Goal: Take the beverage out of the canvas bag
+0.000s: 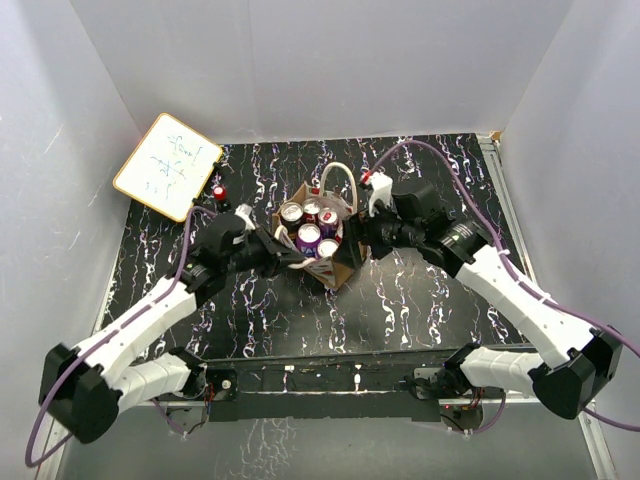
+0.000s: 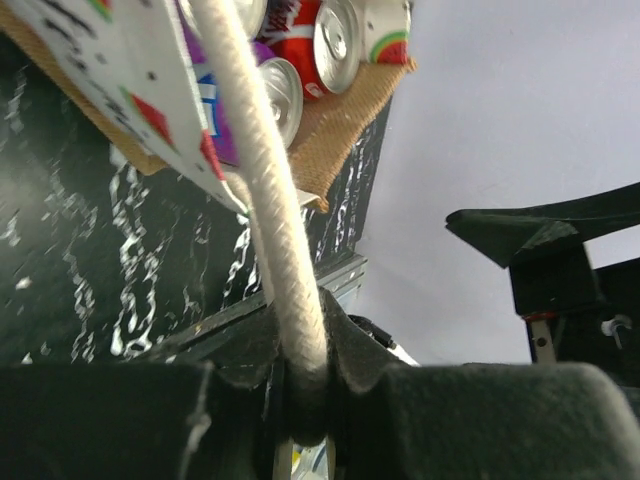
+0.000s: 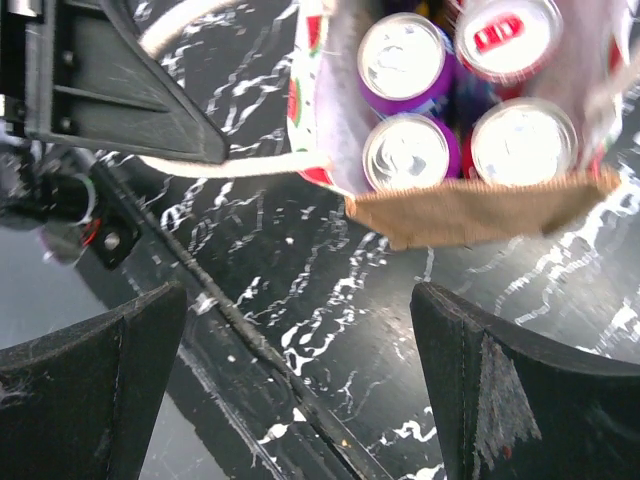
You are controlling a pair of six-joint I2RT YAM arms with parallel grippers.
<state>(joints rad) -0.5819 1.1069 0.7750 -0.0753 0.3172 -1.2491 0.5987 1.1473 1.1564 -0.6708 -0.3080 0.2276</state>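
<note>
Steadying the bag: the left gripper (image 2: pixel 300 375) pinches the rope handle (image 2: pixel 262 200) of the canvas bag (image 3: pixel 470 212). The right gripper (image 3: pixel 298 370), spread wide, should next grip the bag's near rim.

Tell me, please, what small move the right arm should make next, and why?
Probably shift the open right gripper onto the near rim of the bag, to grip it. The left gripper is shut on a handle, the can tops are exposed, and the right gripper sits just outside the bag's edge, holding nothing.
</note>
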